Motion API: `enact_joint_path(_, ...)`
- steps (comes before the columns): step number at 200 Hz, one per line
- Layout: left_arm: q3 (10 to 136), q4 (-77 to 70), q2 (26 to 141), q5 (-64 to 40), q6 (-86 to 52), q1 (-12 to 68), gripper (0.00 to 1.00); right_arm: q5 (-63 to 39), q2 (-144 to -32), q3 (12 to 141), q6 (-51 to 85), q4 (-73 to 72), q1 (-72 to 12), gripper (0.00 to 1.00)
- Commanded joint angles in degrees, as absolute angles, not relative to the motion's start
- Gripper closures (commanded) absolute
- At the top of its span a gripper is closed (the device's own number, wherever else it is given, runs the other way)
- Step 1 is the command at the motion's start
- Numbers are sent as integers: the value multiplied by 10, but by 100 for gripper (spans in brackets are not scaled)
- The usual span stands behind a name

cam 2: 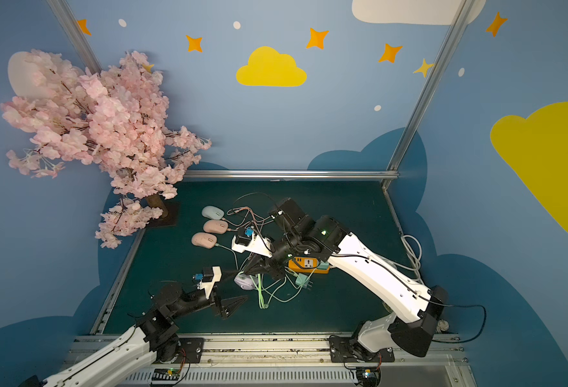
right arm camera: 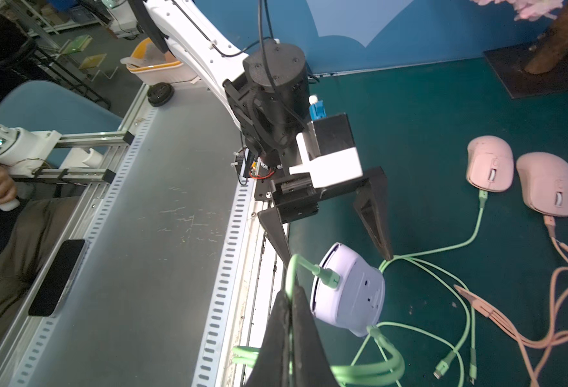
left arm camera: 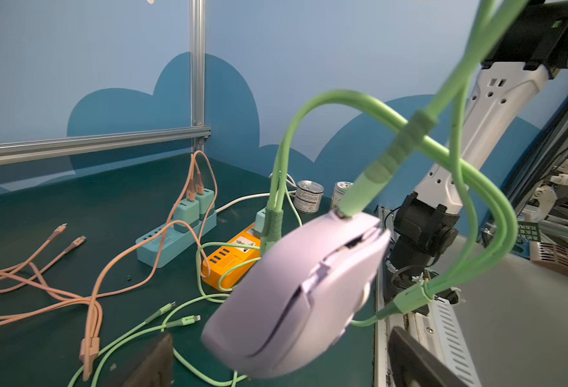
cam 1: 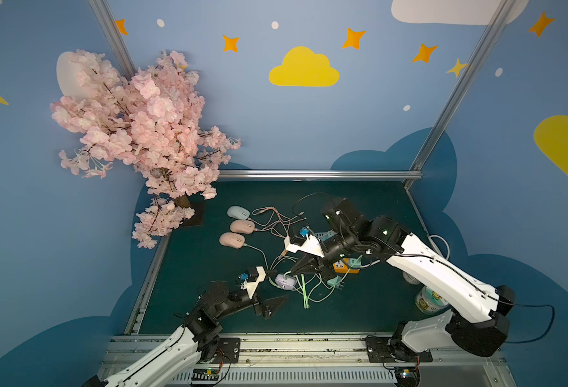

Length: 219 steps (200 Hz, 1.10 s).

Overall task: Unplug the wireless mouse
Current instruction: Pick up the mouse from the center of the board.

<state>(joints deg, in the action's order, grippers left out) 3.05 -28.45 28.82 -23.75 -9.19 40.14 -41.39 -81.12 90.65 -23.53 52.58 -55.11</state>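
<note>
right wrist view: right gripper [right arm camera: 291, 291] pinches the green cable [right arm camera: 301, 262], lilac mouse [right arm camera: 353, 295] hanging from it, left gripper [right arm camera: 339, 261] spread wide.

1. Lilac mouse [left arm camera: 296, 295]: blurred in left wrist view; wheel and seams smeared.
2. Right claw [right arm camera: 290, 291]: rear cut off by right wrist picture's edge; green cable [right arm camera: 328, 277] vanishes between its closed fingers [right arm camera: 302, 335].
3. Orange power strip [cam 1: 341, 267]: partly hidden under right arm [cam 1: 427, 264] in a top view.
4. Can [cam 1: 432, 300]: partly behind right arm; label too small to read.
</note>
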Motion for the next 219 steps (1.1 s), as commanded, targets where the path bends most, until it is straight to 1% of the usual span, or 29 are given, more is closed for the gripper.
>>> enact_joint_path(1,34,-304,283,-263,-88,406,4,-449,-817,925,-219,501,-554,100)
enact_joint_path(8,33,-307,280,-267,-89,406,7,-452,-821,929,-217,500,-553,100)
enact_joint_path(43,20,-331,250,-287,-102,410,32,-457,-839,945,-207,497,-555,100)
enact_joint_path(69,19,-321,232,-294,-98,415,43,-432,-840,947,-201,489,-554,100)
enact_joint_path(109,22,-310,230,-287,-97,418,44,-406,-840,955,-191,481,-553,100)
enact_joint_path(165,23,-307,233,-279,-97,420,43,-402,-845,970,-143,454,-549,100)
enact_joint_path(219,25,-306,233,-282,-94,420,46,-403,-855,989,-141,450,-549,100)
